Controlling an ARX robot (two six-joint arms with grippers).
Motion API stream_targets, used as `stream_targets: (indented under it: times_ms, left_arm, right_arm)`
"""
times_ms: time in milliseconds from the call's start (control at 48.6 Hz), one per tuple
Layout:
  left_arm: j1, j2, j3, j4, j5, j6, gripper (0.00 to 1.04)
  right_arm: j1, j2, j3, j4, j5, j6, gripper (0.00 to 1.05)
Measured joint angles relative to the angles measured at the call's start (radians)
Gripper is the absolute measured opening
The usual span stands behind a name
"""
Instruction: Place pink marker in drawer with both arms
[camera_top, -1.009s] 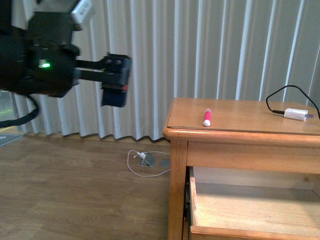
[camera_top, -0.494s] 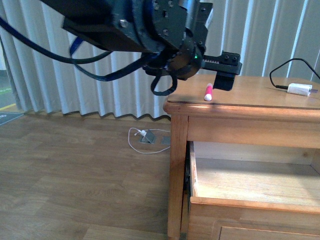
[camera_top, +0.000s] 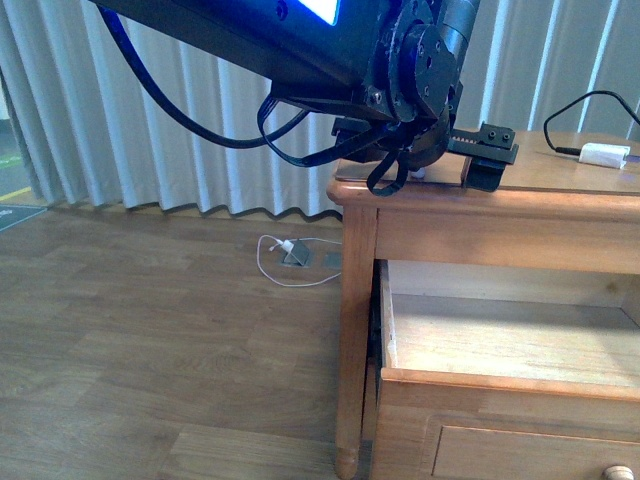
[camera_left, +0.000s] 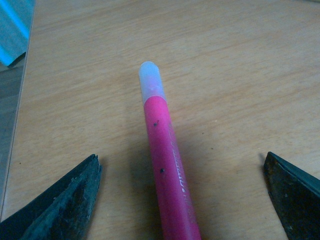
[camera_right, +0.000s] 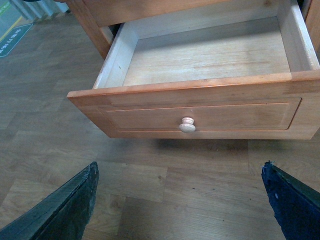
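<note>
Since half a second ago the left arm has swung further across and lower, so its body now hides the pink marker (camera_left: 167, 170) in the front view. The left wrist view shows it plainly. One marker lies flat on the dresser top (camera_left: 240, 60), its long axis running straight out from the camera, with the white end pointing away and the pink barrel nearest. The left gripper (camera_left: 182, 195) straddles it with jaws spread wide. Each finger (camera_left: 75, 200) stands apart from the barrel, with bare wood between on both sides. The top's edge lies just beyond one finger.

From the front, that gripper (camera_top: 488, 160) sits low over the top near its front left corner. One white charger block (camera_top: 605, 153) with its black cable (camera_top: 580, 105) lies well apart, further right.

Below, the one drawer (camera_right: 150, 117) stands pulled out. Its bare plank floor shows between the walls, and a single round knob (camera_right: 187, 125) sits on the front. The right gripper (camera_right: 180, 200) hangs over the floorboards in front of it, jaws wide, holding nothing.
</note>
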Motion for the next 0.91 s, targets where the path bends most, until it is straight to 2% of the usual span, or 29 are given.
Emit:
stream_targets:
  times_ms: [124, 165, 453, 700, 762, 906]
  left_arm:
    - [-0.001, 0.0, 0.0, 0.0, -0.002, -0.004, 0.99]
    - [-0.001, 0.0, 0.0, -0.003, -0.002, -0.005, 0.95]
    - [-0.006, -0.008, -0.023, -0.002, -0.003, -0.006, 0.54]
    - [0.002, -0.055, -0.116, 0.049, 0.006, 0.011, 0.18]
    - [0.008, -0.076, -0.155, 0.077, 0.028, 0.019, 0.15]
    - [0.027, -0.136, -0.275, 0.184, 0.11, 0.018, 0.15]
  right_arm:
    - [0.0, 0.0, 0.0, 0.0, 0.0, 0.0, 0.96]
    - [0.0, 0.0, 0.0, 0.0, 0.0, 0.0, 0.96]
    - [0.0, 0.0, 0.0, 0.0, 0.0, 0.0, 0.96]
    - [0.0, 0.0, 0.0, 0.0, -0.001, 0.0, 0.96]
    - [0.0, 0.0, 0.0, 0.0, -0.001, 0.0, 0.96]
    - [0.0, 0.0, 0.0, 0.0, -0.001, 0.0, 0.96]
